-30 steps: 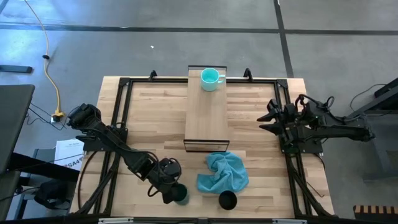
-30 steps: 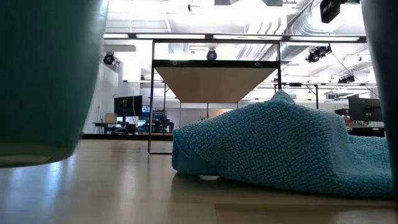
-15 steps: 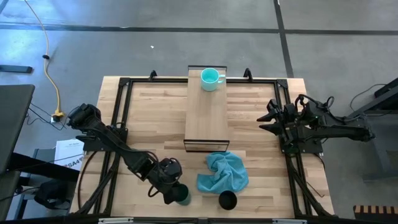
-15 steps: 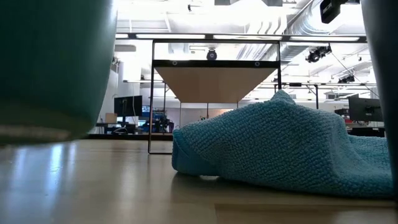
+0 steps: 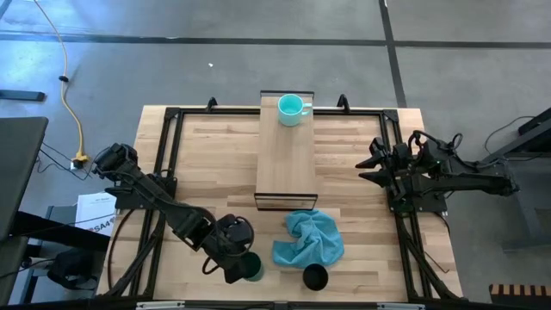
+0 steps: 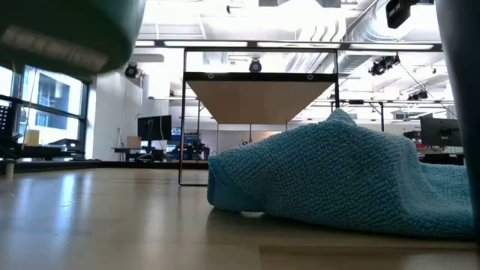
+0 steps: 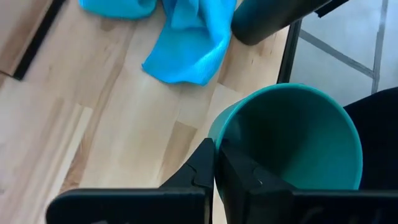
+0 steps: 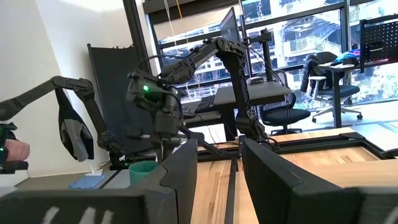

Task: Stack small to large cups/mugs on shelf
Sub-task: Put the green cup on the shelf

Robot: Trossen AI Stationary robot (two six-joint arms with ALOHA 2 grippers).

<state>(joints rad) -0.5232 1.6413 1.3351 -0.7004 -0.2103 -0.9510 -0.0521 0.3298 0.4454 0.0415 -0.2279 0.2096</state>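
The dark green cup [image 5: 252, 269] is near the table's near edge, in my left gripper [image 5: 240, 261], which is shut on it. In the low view the green cup [image 6: 71, 30] hangs well above the tabletop. The black cup [image 5: 315, 276] stands on its base to its right, by the near edge. The turquoise mug [image 5: 293, 109] stands on the far end of the shelf [image 5: 287, 159]. My right gripper [image 8: 217, 180] is open and waits over the table's right side, touching nothing. My left gripper holds the green cup by its rim [image 7: 217, 138], on the side nearest the wrist. One finger [image 7: 200, 167] is outside the wall and the other finger [image 7: 241, 173] is inside. The cup is lifted clear of the table and looks tilted.
A crumpled blue cloth [image 5: 308, 238] lies between the shelf's near end and the two cups. A dark frame [image 5: 172, 116] runs round the tabletop. Bare wood lies left and right of the shelf.
My left gripper has risen, staying shut on the green cup. The cup hung just above the table a second ago and is now lifted higher, its base well above the wood in the low view.
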